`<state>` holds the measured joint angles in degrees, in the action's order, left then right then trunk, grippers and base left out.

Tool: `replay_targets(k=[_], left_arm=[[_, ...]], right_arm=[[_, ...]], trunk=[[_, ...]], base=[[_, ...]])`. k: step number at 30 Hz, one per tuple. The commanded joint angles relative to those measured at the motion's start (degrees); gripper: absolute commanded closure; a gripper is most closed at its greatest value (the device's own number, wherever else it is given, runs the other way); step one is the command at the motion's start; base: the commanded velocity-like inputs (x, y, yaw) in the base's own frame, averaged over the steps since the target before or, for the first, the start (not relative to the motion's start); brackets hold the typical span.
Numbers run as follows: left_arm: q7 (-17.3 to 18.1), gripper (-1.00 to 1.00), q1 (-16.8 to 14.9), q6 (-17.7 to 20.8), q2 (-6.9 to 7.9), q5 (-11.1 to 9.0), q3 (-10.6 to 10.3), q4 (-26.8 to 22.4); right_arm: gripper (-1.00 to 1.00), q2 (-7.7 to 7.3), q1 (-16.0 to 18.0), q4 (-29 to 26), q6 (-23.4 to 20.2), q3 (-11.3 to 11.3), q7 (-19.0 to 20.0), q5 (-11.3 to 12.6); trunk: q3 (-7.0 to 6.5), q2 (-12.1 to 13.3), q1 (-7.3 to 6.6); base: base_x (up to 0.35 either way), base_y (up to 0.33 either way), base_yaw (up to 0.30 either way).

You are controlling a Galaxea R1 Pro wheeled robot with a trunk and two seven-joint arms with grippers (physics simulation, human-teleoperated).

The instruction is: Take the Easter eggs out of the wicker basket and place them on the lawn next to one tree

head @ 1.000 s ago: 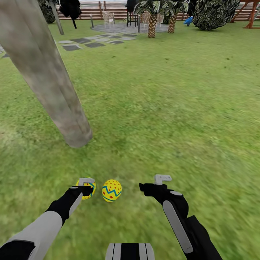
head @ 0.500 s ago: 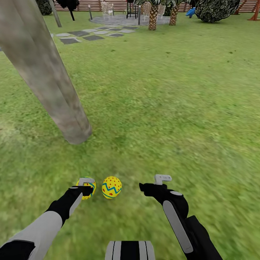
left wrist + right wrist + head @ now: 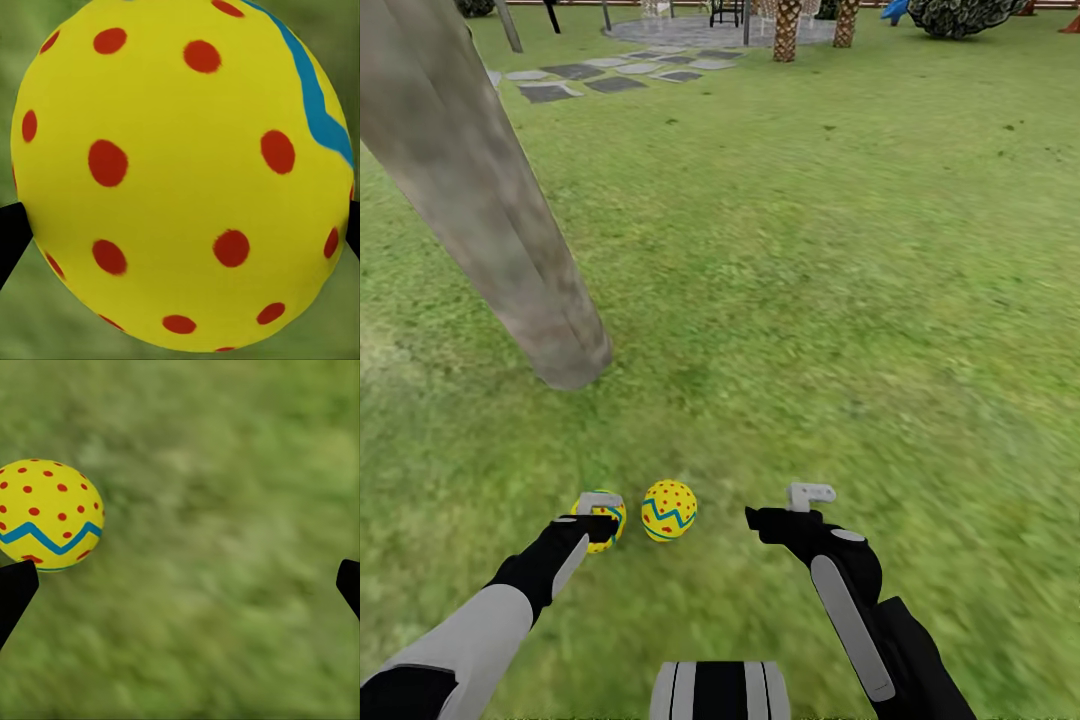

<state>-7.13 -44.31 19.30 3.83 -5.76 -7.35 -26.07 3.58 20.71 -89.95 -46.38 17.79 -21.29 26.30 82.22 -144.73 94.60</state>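
The tree (image 3: 490, 220) leans with a thick pale trunk and meets the lawn (image 3: 840, 300) at the left. My left gripper (image 3: 600, 522) is shut on one Easter egg (image 3: 608, 508), yellow with red dots; in the left wrist view this egg (image 3: 180, 172) sits between the black fingers (image 3: 11, 240). A second Easter egg (image 3: 669, 510) with a blue zigzag band lies on the grass just right of it, a short way in front of the trunk's base. My right gripper (image 3: 757, 521) hangs open and empty, and that egg (image 3: 49, 514) lies beside one finger (image 3: 15, 589). The wicker basket is out of view.
Grey stepping stones (image 3: 575, 85) run across the far left toward a paved patch. Short palms (image 3: 788, 30) and a dark bush (image 3: 960, 15) stand at the far edge. Open grass stretches to the right and ahead. My own trunk (image 3: 720, 690) shows at the bottom.
The camera has tilted down, so the tree, the paving and the lying egg slid upward in the picture. Both arms and the held egg keep their places.
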Motion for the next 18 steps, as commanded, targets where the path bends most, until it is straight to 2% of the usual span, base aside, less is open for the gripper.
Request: replay_targets(k=[1,11,18], left_arm=[[-0.52,1.0,-0.02,0.31,0.06,-0.54,-0.48,-0.12],[-0.52,1.0,0.0,-1.44,0.05,-0.55,-0.46,-0.12],[-0.52,1.0,0.01,-2.36,0.04,-0.56,-0.42,-0.12]], right_arm=[[-1.0,0.01,0.04,-0.07,-0.14,0.05,-0.59,0.6],[-1.0,0.0,0.04,-0.06,-0.13,-0.03,-0.59,0.67],[-1.0,-0.01,0.04,-0.05,-0.12,0.0,-0.59,0.6]], trunk=[[0.27,-0.03,0.01],[1.82,-0.13,0.19],[1.82,-0.13,0.19]], base=[[0.0,0.0,0.0],[0.0,0.0,0.0],[0.0,0.0,0.0]])
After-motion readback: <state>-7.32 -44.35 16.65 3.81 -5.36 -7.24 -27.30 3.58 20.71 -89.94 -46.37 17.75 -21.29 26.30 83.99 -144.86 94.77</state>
